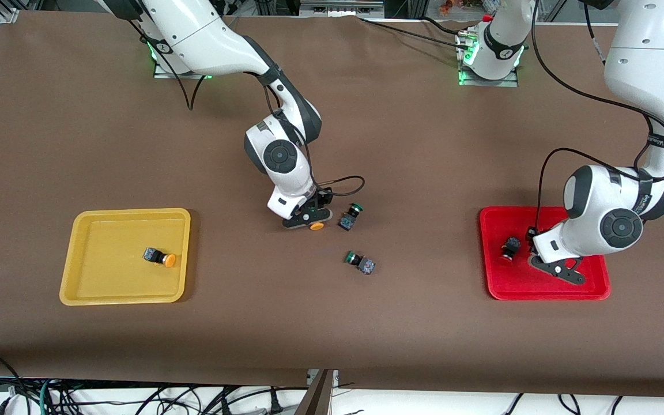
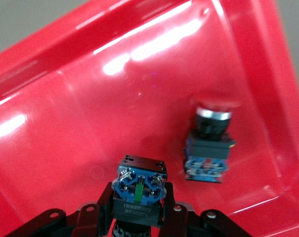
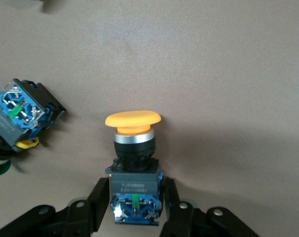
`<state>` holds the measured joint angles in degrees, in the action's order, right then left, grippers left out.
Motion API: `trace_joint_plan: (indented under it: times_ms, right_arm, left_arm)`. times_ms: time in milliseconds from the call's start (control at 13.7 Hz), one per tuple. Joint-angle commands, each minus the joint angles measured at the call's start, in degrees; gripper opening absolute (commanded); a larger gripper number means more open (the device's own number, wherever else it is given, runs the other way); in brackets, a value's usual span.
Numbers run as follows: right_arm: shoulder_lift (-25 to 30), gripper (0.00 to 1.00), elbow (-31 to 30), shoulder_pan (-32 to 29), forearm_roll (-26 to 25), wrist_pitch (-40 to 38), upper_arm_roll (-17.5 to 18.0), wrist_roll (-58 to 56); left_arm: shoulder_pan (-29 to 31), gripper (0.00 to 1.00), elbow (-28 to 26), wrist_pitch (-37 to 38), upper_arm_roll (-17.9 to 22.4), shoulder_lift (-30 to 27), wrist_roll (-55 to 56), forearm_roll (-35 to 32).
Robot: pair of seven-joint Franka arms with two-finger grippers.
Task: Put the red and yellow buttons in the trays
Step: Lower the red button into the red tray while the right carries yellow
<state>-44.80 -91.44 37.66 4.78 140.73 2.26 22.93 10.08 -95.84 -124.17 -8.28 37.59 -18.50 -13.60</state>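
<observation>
My right gripper (image 1: pixel 308 221) is low over the middle of the table, closing on the dark body of a yellow button (image 1: pixel 316 226). In the right wrist view the fingers (image 3: pixel 171 197) are on either side of it and its orange-yellow cap (image 3: pixel 133 119) points away. A second yellow button (image 1: pixel 159 256) lies in the yellow tray (image 1: pixel 113 282). My left gripper (image 1: pixel 559 270) is low over the red tray (image 1: pixel 502 285), shut on a button body (image 2: pixel 139 183) whose cap is hidden. A red button (image 1: pixel 509 248) lies on its side in that tray, beside the gripper; it also shows in the left wrist view (image 2: pixel 209 148).
Two green-capped buttons lie on the brown table: one (image 1: pixel 350 216) right beside my right gripper toward the left arm's end, also in the right wrist view (image 3: pixel 21 116), and one (image 1: pixel 361 262) nearer the front camera.
</observation>
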Motion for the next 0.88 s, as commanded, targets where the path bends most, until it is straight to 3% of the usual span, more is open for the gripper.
trace_joint_plan:
  times_ms: [0,146,292,365,438,802]
  right_arm:
    - [0.85,0.22,-0.76,-0.22,-1.35,0.95,-0.33,-0.42]
    - [2.86,0.12,-0.67,-0.57,-1.35,-0.97,-1.64,-0.86]
    - [5.32,0.12,-0.23,-0.66,-1.18,-5.62,-4.53,-5.75]
    - [6.64,0.12,-0.23,-0.66,-1.18,-8.25,-6.63,-9.35]
    - [7.87,0.12,-0.23,-0.66,-1.18,-10.19,-9.0,-13.22]
    - [10.87,0.14,-1.8,-3.11,-0.39,-17.23,-21.05,-35.63]
  left_arm:
    - [1.34,0.17,0.39,0.07,-0.86,0.12,-2.24,-1.43]
    - [1.52,0.22,0.3,-0.02,-0.86,0.2,-2.33,-1.43]
    - [1.6,0.34,0.3,0.07,-0.95,0.2,-2.33,-1.34]
    - [1.6,0.62,0.39,0.07,-0.95,0.12,-2.33,-1.26]
    - [1.6,1.0,0.39,0.16,-0.95,0.12,-2.42,-1.25]
    - [2.13,1.0,1.62,1.12,-1.03,-1.72,-3.39,-0.38]
